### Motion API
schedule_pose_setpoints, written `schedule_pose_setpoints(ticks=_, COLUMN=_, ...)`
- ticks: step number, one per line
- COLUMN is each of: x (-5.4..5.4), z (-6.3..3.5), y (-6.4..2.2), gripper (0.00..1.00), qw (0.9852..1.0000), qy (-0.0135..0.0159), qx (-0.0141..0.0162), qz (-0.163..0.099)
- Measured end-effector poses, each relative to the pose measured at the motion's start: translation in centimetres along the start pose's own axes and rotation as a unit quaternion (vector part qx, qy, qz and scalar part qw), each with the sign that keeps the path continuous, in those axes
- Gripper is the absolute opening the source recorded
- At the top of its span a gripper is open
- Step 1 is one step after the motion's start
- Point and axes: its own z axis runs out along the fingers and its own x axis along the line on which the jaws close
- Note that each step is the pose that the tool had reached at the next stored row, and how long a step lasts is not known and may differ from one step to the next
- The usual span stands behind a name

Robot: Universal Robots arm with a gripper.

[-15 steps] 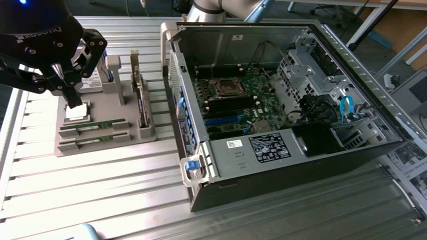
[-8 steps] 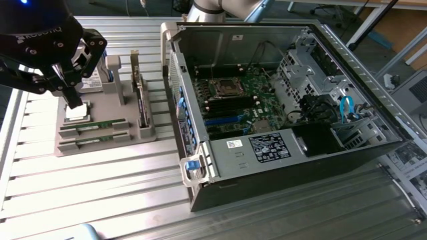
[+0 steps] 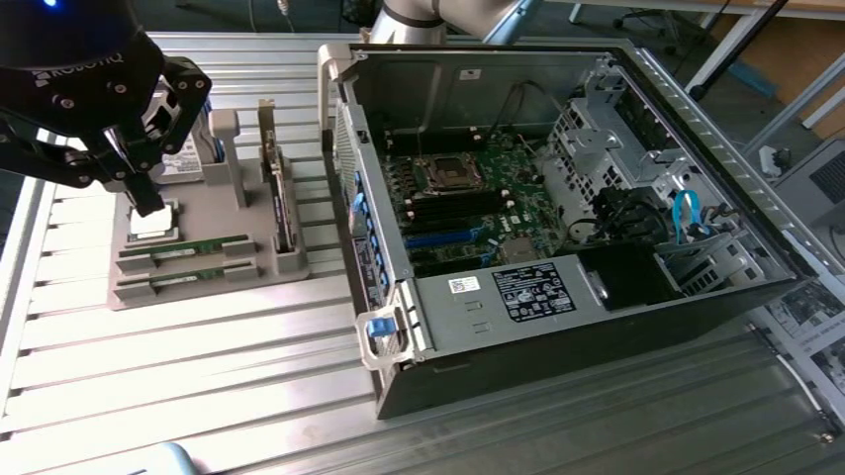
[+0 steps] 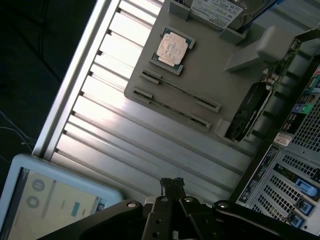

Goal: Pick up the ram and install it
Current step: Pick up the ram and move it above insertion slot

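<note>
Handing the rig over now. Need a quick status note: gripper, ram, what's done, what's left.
Gripper: fingers shut, holding nothing, hovering above the grey holder tray, nearest its square silver processor chip.
Ram: both thin green ram sticks lie in their tray slots, the second just beside the first.
Done: nothing that shows.
Left: the whole job. A stick must be picked up and installed on the green motherboard in the open black computer case.
</note>
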Motion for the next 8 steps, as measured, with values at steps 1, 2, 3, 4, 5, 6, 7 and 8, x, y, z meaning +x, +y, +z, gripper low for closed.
schedule_pose_setpoints(ticks=1, x=0.0, z=0.0, y=0.0, gripper=0.11, qw=1.0, qy=0.0001, qx=0.0004, qz=-0.001)
schedule_pose_setpoints(ticks=2, x=0.0, z=0.0, y=0.0, gripper=0.11, qw=1.0, qy=0.0, qx=0.0008, qz=-0.003)
schedule_pose_setpoints(ticks=3, x=0.0, z=0.0, y=0.0, gripper=0.11, qw=1.0, qy=0.0001, qx=0.0012, qz=-0.005)
schedule_pose_setpoints(ticks=4, x=0.0, z=0.0, y=0.0, gripper=0.11, qw=1.0, qy=0.0001, qx=0.0016, qz=-0.006)
schedule_pose_setpoints(ticks=5, x=0.0, z=0.0, y=0.0, gripper=0.11, qw=1.0, qy=0.0002, qx=0.002, qz=-0.008)
schedule_pose_setpoints(ticks=6, x=0.0, z=0.0, y=0.0, gripper=0.11, qw=1.0, qy=0.0002, qx=0.0024, qz=-0.009)
schedule_pose_setpoints(ticks=7, x=0.0, z=0.01, y=0.0, gripper=0.11, qw=0.9999, qy=0.0003, qx=0.0029, qz=-0.011)
schedule_pose_setpoints(ticks=8, x=0.0, z=0.01, y=0.0, gripper=0.11, qw=0.9999, qy=0.0003, qx=0.0033, qz=-0.013)
